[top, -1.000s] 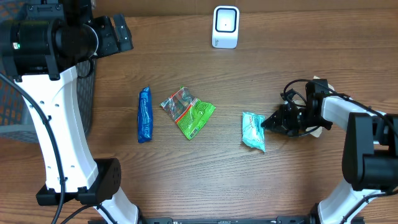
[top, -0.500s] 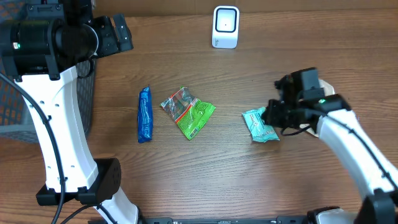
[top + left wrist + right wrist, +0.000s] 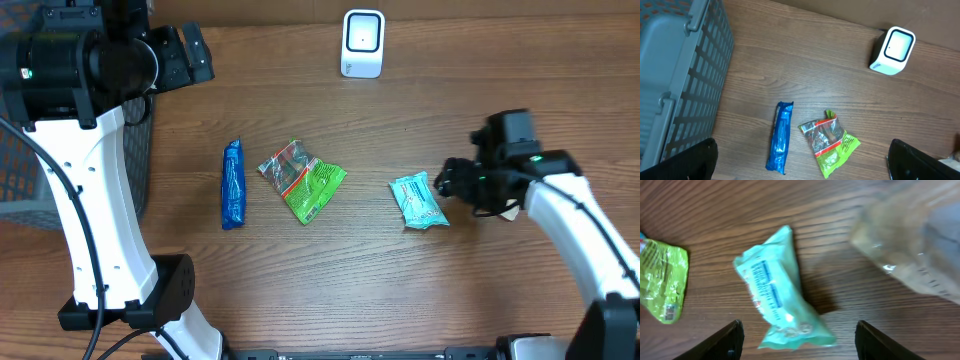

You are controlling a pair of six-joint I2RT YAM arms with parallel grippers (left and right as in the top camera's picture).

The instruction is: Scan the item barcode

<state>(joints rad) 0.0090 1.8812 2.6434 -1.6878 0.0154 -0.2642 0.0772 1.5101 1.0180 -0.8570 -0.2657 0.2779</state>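
right wrist: crinkly mint plastic packet [image 3: 777, 295] lies on wood-grain table [image 3: 815, 205].

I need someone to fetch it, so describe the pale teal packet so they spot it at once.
On the wooden table, go to the robot's right side, away from the white scanner at the far edge. The teal packet lies flat beside the open right gripper. It alone is mint-coloured; the blue packet and green packet lie further left.

Glossy teal plastic packet [image 3: 777, 292] on matt wood-grain table [image 3: 480, 290]; scanner [image 3: 362, 43] smooth white plastic.
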